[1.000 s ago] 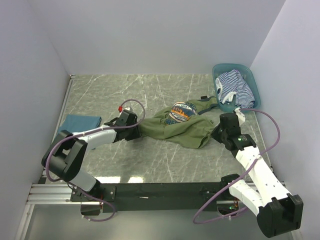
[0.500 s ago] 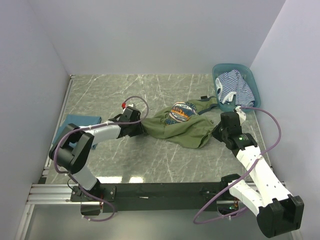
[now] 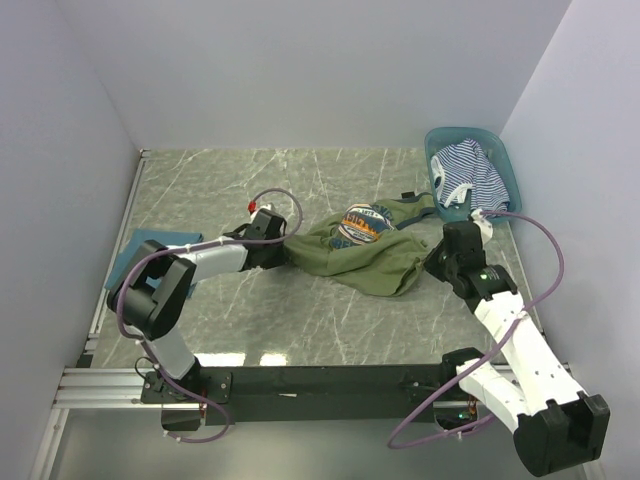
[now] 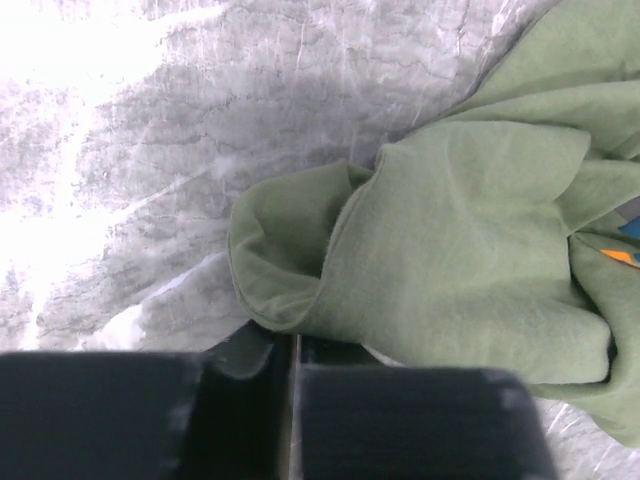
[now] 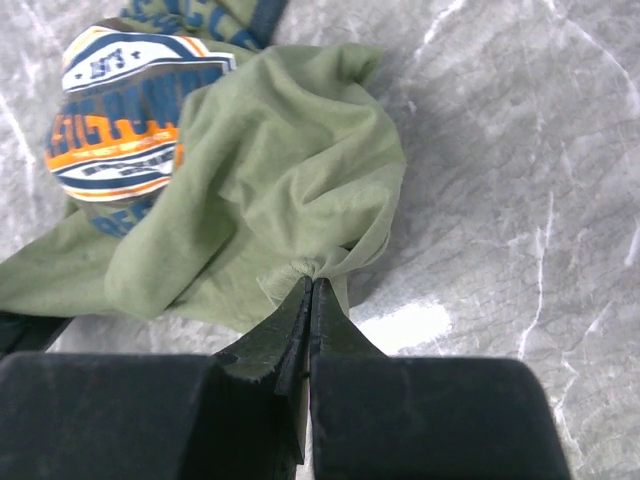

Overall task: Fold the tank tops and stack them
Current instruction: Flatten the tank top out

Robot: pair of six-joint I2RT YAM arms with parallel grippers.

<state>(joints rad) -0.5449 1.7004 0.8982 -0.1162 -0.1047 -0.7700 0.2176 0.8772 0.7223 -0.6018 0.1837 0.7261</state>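
The olive-green tank top (image 3: 375, 258) lies crumpled mid-table, its round orange-blue graphic (image 3: 362, 225) facing up. My left gripper (image 3: 283, 255) is at its left edge. In the left wrist view the jaws (image 4: 293, 335) are closed, with the top's hem (image 4: 290, 290) over their tips. My right gripper (image 3: 430, 268) is shut on a bunched pinch of the same top (image 5: 280, 170) at its right end (image 5: 311, 282). A folded teal-blue tank top (image 3: 150, 245) rests at the left edge. The striped tank top (image 3: 470, 175) sits heaped in the basket.
The teal plastic basket (image 3: 505, 160) stands in the back right corner against the wall. White walls close in the marble table (image 3: 330, 310) on the left, back and right. Purple cables loop off both arms.
My left gripper slid right to the olive top's left edge and its jaws closed there. The right gripper kept its pinch and hardly moved.
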